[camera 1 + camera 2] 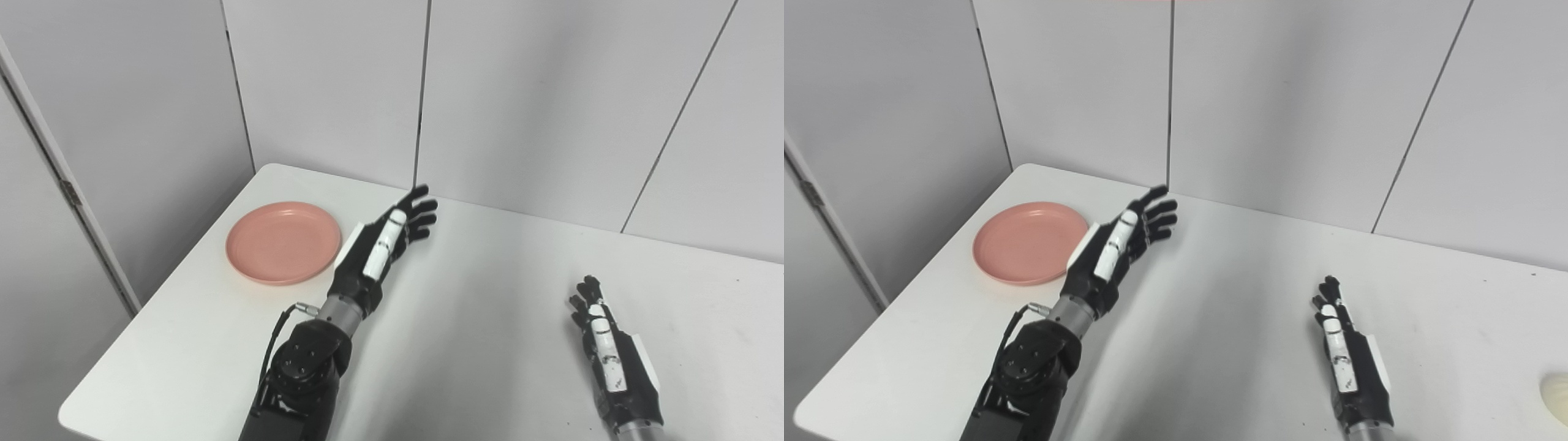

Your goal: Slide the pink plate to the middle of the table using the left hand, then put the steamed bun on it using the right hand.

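pink plate [283, 242], left hand [381, 245] beside it

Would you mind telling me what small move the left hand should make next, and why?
Probably swing the left hand left over the pink plate to its left side. The hand is open, raised beside the plate's right rim, and the plate sits near the table's left edge.

My white table [465, 294] carries a pink plate [283, 242] near its far left corner. A pale bun [1557, 390] lies at the right edge, well apart from it.
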Controlling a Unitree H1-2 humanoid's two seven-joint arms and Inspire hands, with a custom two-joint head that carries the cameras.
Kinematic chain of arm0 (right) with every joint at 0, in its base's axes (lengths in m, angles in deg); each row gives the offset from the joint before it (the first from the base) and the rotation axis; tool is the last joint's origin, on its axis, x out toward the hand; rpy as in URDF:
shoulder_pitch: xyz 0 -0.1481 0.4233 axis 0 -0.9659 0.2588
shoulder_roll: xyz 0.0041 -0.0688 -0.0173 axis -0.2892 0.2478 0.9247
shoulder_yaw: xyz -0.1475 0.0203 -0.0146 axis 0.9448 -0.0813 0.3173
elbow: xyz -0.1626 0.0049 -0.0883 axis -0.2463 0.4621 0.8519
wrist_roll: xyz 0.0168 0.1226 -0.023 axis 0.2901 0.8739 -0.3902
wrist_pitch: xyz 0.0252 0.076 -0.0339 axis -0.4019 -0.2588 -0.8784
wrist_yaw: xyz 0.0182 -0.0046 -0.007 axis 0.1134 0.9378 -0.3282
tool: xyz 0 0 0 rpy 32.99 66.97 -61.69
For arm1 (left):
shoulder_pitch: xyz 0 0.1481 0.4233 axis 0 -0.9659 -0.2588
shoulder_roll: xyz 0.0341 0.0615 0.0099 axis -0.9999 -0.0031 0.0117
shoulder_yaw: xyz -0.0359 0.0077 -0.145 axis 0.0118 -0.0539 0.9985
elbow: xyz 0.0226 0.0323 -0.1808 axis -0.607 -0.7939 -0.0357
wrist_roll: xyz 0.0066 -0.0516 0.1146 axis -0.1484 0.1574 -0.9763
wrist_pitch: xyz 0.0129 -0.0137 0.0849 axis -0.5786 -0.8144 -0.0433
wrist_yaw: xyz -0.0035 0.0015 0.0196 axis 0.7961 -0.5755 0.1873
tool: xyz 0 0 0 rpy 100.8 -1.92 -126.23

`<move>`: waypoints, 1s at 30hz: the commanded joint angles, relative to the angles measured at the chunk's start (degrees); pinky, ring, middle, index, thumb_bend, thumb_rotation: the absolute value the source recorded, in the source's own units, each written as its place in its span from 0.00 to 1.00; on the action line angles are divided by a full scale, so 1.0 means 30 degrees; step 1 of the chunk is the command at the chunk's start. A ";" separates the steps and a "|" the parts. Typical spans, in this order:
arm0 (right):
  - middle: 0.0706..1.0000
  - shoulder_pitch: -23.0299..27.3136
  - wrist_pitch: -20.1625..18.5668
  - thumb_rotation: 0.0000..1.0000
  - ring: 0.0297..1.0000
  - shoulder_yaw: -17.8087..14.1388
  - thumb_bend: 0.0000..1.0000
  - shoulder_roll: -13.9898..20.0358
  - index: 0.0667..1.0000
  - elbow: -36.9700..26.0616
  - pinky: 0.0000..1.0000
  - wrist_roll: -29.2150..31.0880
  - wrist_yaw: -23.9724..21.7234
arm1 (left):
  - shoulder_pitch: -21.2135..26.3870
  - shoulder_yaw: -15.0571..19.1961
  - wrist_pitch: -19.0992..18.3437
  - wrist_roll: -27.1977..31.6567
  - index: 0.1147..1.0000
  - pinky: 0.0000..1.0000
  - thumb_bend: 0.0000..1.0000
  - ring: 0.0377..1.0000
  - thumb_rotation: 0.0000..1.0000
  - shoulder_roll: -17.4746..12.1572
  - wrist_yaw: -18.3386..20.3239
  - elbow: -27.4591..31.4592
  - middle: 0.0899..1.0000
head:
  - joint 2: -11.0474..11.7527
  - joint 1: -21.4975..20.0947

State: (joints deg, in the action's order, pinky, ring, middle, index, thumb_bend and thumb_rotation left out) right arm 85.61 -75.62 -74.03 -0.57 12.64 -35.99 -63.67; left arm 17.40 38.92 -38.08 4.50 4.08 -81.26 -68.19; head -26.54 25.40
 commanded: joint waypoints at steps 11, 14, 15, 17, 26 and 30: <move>1.00 -0.0814 -0.0343 1.00 0.98 -0.0698 0.14 0.0928 1.00 0.0375 1.00 0.1067 -0.0776 | 0.1726 0.2306 -0.0116 0.0957 0.83 0.86 0.45 0.85 1.00 -0.0662 -0.1602 0.3208 0.84 | -0.0245 0.1069; 1.00 -0.0773 -0.0504 1.00 0.98 -0.0886 0.15 0.0949 1.00 0.0401 1.00 0.1279 -0.0812 | 0.1805 0.3060 -0.0337 0.1274 0.83 0.87 0.44 0.85 1.00 -0.0840 -0.2129 0.3759 0.84 | -0.0340 0.1275; 1.00 -0.0767 -0.0516 1.00 0.98 -0.0877 0.15 0.0993 1.00 0.0386 1.00 0.1248 -0.0861 | 0.1803 0.3302 -0.0375 0.1414 0.84 0.88 0.44 0.86 1.00 -0.0916 -0.2238 0.3887 0.85 | -0.0340 0.1275; 1.00 -0.0753 -0.0773 1.00 0.98 -0.0878 0.17 0.1074 1.00 0.0267 1.00 0.1422 -0.1042 | 0.1799 0.3935 -0.0262 0.1711 0.84 0.88 0.45 0.86 1.00 -0.1217 -0.2474 0.3925 0.85 | -0.0354 0.1485; 1.00 -0.0729 -0.0787 1.00 0.99 -0.0839 0.14 0.1109 1.00 0.0212 1.00 0.1588 -0.0998 | 0.1743 0.6165 0.0588 0.2954 0.85 0.88 0.45 0.86 1.00 -0.2390 -0.3215 0.2966 0.86 | -0.0519 0.1552; 1.00 -0.0779 -0.0846 1.00 0.99 -0.0816 0.14 0.1042 1.00 0.0031 1.00 0.1593 -0.0941 | 0.1679 0.6898 0.0555 0.3290 0.85 0.88 0.46 0.87 1.00 -0.2775 -0.3557 0.2771 0.86 | -0.0563 0.1518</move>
State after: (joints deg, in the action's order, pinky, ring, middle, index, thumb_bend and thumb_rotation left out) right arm 85.43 -77.49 -76.22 2.31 11.72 -31.42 -66.08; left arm 20.68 58.93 -38.59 13.41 -2.96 -91.11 -60.72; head -28.21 29.97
